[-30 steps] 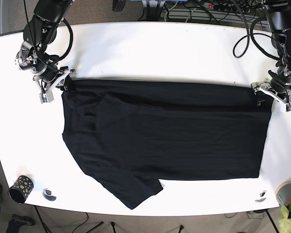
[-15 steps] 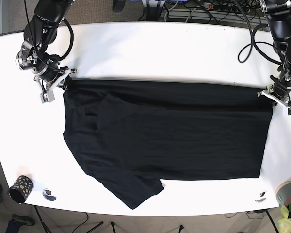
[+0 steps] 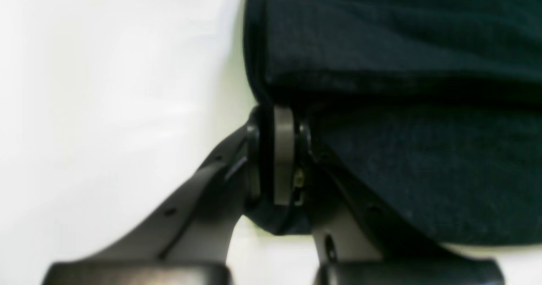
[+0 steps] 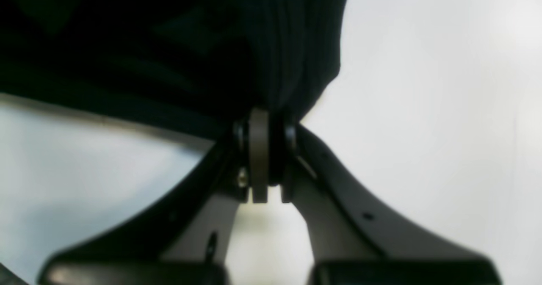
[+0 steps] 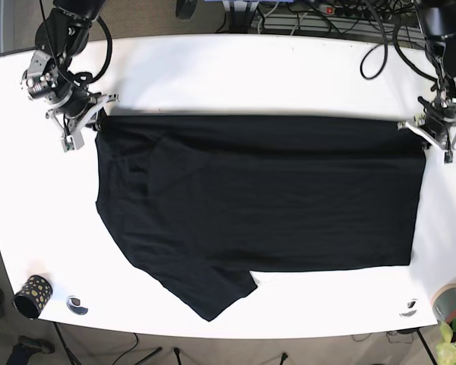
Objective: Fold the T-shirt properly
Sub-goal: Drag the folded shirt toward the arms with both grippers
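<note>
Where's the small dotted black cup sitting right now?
In the base view the dotted cup stands at the table's lower-left corner, beside a small round marker, apart from the black T-shirt.

A broad white bench (image 5: pixel 235 72) with rounded corners fills most of the base view, evenly lit and faintly glossy. Beyond its far edge lie a power strip (image 5: pixel 348 11) and a tangle of black cables (image 5: pixel 289 17) on a brownish floor (image 5: pixel 148 15). At the near left corner stands a small dark cup with pale dots (image 5: pixel 32 293), with a small round marker (image 5: pixel 77 305) just beside it. At the near right corner are another round marker (image 5: pixel 409 307), a grey pot (image 5: pixel 448 302) and green plant leaves (image 5: pixel 454 339).
</note>
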Controlling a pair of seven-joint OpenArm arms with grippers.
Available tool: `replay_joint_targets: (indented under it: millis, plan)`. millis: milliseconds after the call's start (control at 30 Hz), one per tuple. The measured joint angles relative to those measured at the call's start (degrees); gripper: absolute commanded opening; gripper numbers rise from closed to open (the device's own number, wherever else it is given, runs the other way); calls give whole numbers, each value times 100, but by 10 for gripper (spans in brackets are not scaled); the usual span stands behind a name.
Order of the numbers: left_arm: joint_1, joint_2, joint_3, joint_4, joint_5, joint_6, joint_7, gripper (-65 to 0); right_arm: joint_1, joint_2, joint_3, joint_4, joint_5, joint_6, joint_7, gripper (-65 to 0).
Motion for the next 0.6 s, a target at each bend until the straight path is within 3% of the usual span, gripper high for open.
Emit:
replay_joint_targets:
  millis: [267,600]
  plan:
    - [997,197,-306,1071,15,-52,404,-650,-697,-2,483,404,11,2,-2,-636]
    - [2068,289,-697,1919,61,-28,490,-650,-1641,-11,505,1069,70,22,-149,-636]
